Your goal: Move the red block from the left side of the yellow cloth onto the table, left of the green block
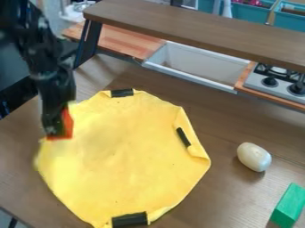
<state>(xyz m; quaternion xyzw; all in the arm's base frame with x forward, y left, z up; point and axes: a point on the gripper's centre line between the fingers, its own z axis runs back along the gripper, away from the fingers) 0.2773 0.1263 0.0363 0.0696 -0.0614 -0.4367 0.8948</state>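
The big yellow cloth [122, 156] lies on the brown tabletop [238, 202]. Most of it is spread out wide and pretty flat. Black strips sit on it near its edge: one at 12 o'clock [122, 92], one at 2 o'clock [183, 137] and one at 6 o'clock [129, 219]. Some of the edge is tucked over by the 12 o'clock and 2 o'clock strips, and there is a wrinkly bump near 3 o'clock. So the spread-out part looks mostly done, and the turned-in bits are what is not flat. I can't tell if anything more is left to do.

The jaws [58, 130] hang over the cloth's 10 o'clock edge. From the jaws, most of the cloth goes off toward 4 o'clock, and its near edge is just under them or right by them. An orange-red thing [68, 125] is right at the jaws, on their 3 o'clock side. It looks like they may have hold of it, but I can't be sure. I can't tell how far open the jaws are, or if they pinch the cloth too.

Away from the cloth, a white egg-shaped thing [254, 156] sits at 3 o'clock, and a green block [289, 205] sits near 4 o'clock.
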